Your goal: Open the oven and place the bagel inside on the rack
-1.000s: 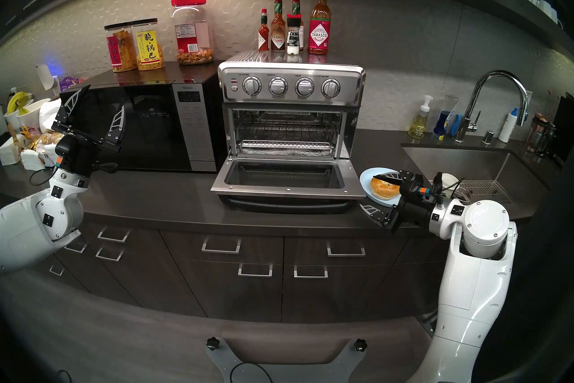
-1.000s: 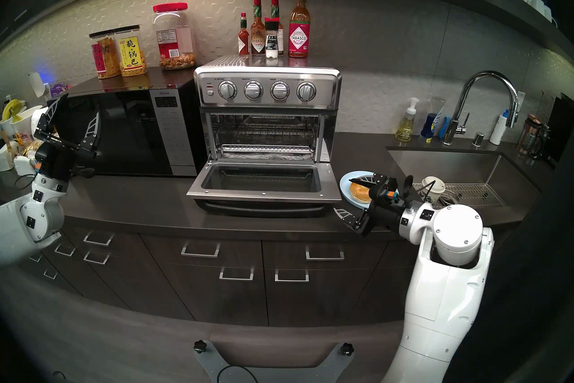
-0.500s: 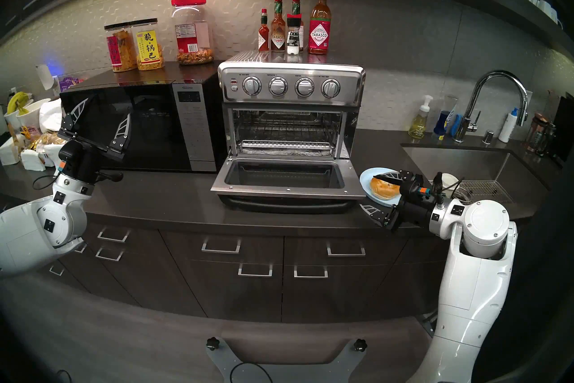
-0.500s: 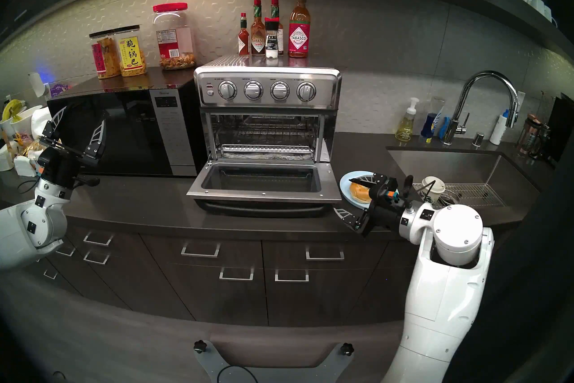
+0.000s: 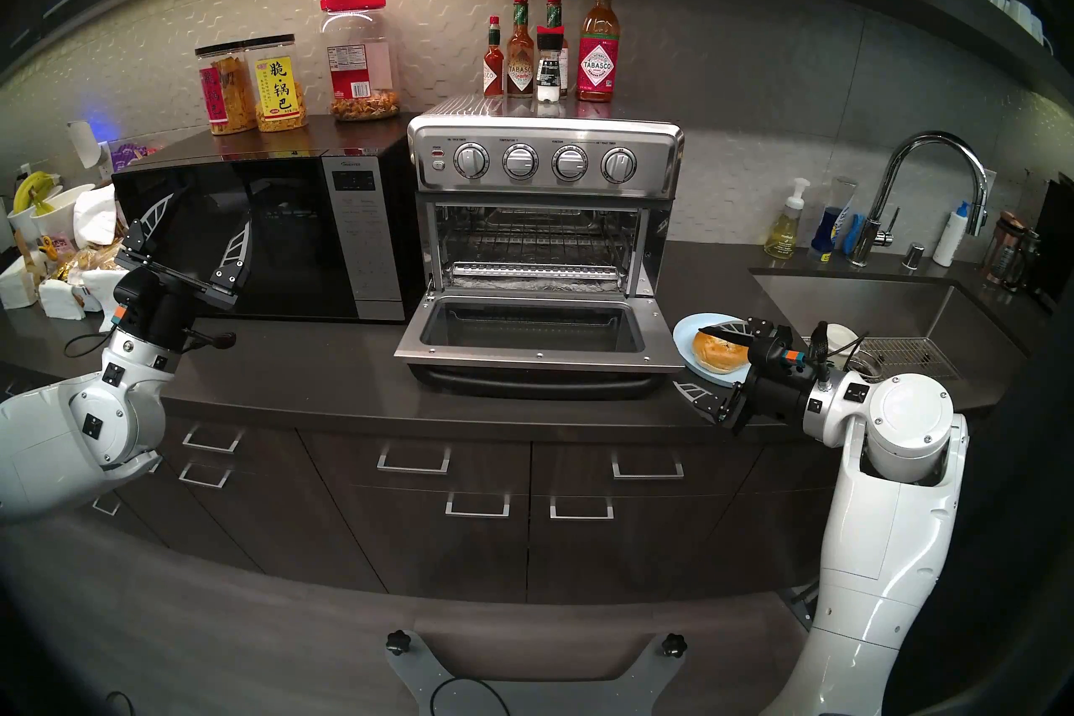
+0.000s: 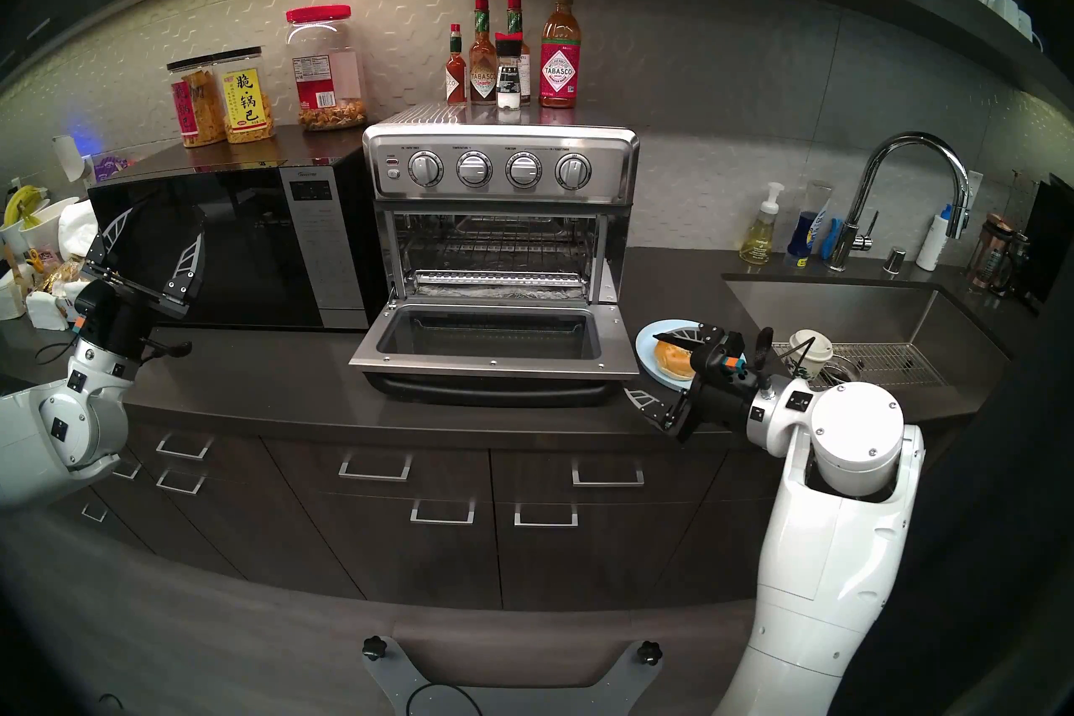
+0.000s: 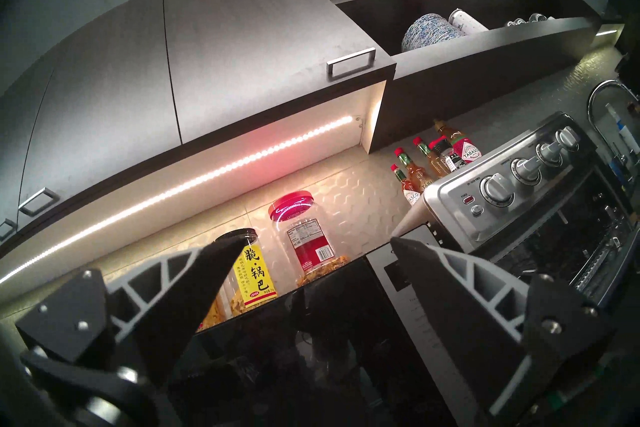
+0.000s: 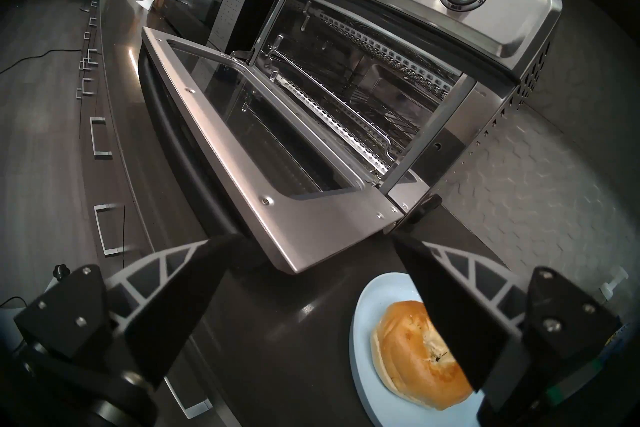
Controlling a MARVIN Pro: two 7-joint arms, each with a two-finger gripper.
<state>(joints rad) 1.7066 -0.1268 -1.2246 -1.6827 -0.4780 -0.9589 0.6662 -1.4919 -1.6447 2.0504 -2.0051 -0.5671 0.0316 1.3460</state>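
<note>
Resting on a light blue plate (image 5: 686,331) on the desk (image 5: 302,366), the bagel (image 5: 716,349) lies at about 3 o'clock from the open door (image 5: 540,349) of the oven (image 5: 543,163). The door is already down, so I judge that only the picking and placing steps are left.

The right gripper (image 5: 700,363) hangs just beside the plate with its jaws wide and empty; one finger (image 8: 450,312) crosses above the bagel, and I cannot tell whether it touches it. The left gripper (image 5: 200,224) is also wide and empty, in front of the microwave (image 5: 256,238), at 9 o'clock from the oven and well apart from it.

The bagel looks light, soft inside and glossy, so it may be a little slippery and easy to squash. I would take it across its outer edge, on two opposite sides, with gentle pressure, not through the centre dimple.

The head views show both arms and the whole desk, but the right arm hides part of the bagel there. The right wrist view shows part of the crust, the dimple and the rack (image 8: 332,114) with its ribbed front bar. The left wrist view shows only jars, sauce bottles and the oven knobs, no bagel.
</note>
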